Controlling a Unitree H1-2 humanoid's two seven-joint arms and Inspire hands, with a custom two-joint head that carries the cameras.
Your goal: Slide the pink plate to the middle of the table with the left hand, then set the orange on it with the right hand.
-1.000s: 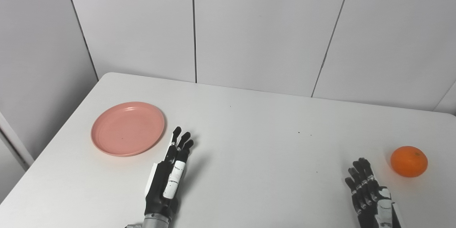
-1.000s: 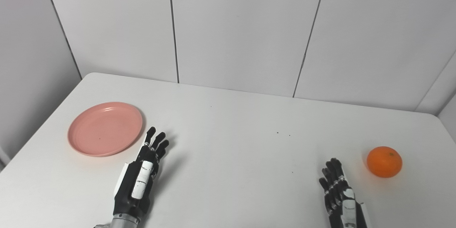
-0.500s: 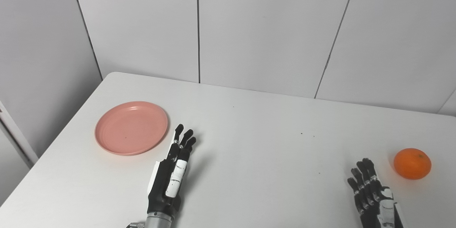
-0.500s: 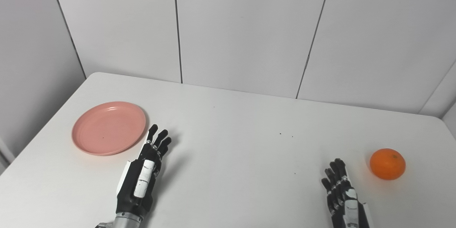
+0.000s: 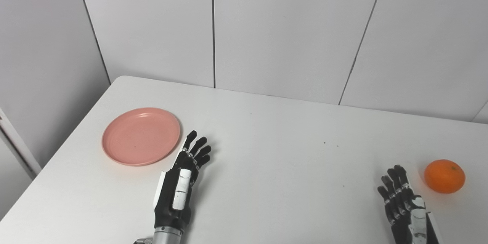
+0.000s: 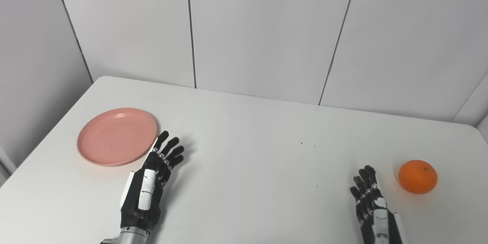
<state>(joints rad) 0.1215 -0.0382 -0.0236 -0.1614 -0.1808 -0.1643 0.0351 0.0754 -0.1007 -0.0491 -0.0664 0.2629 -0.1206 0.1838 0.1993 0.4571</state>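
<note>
White table before a grey panelled wall, seen from above. The pink plate lies flat on the table's left part, near the left edge and apart from the table's middle; nothing rests on it. The left hand is open over the table just right of and nearer than the plate, its fingers spread slightly and pointing away toward the wall; its fingertips come close to the plate's right rim, with a narrow strip of table visible between them. The orange sits on the table's right part, near the right edge. The right hand is open and empty, fingers extended, just left of and nearer than the orange, not touching it.
</note>
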